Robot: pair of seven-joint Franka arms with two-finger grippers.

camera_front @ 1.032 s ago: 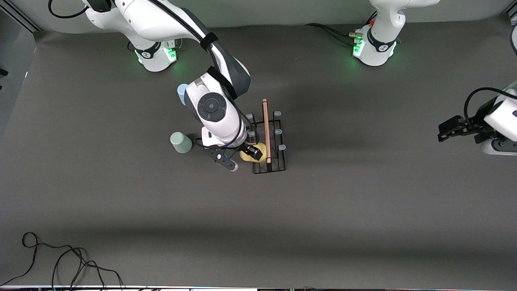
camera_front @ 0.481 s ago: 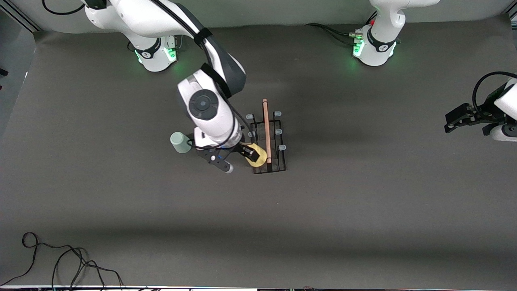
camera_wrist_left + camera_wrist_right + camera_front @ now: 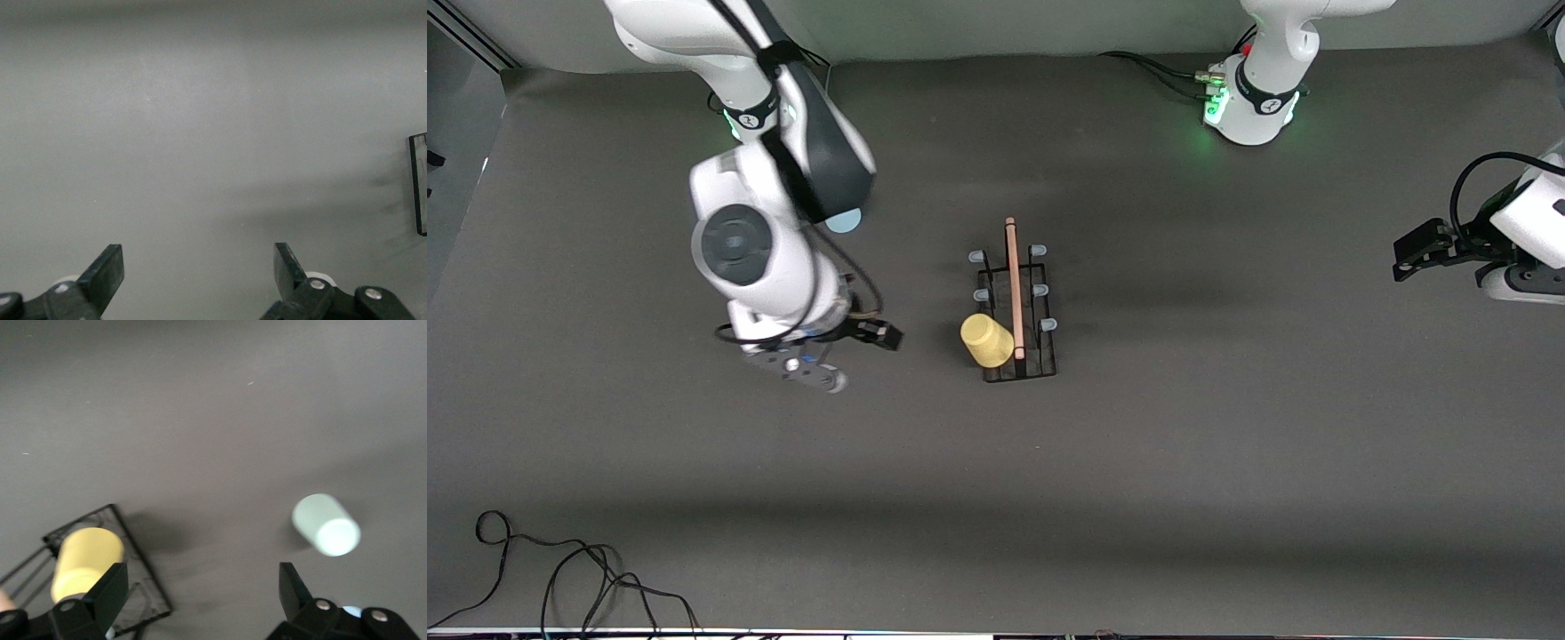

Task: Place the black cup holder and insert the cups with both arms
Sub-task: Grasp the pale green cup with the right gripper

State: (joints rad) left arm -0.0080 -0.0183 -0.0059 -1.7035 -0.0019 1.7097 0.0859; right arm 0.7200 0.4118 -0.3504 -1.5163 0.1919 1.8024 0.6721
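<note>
The yellow cup (image 3: 986, 340) sits on the black cup holder (image 3: 1017, 307), well apart from the empty, wide-spread right gripper (image 3: 864, 339). The left gripper (image 3: 199, 270), also wide and empty, waits at its end of the surface (image 3: 1183, 462).

Dark grey table cover (image 3: 1227, 462) spans the work surface. Loose black cable (image 3: 560, 569) lies coiled at the front-camera edge, in the corner at the right arm's end.

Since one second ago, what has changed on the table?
The right end effector let go of the yellow cup, leaving it upside down on a peg of the rack, and drew away open toward the right arm's end. The left end effector waits open. The rack stayed put.
</note>
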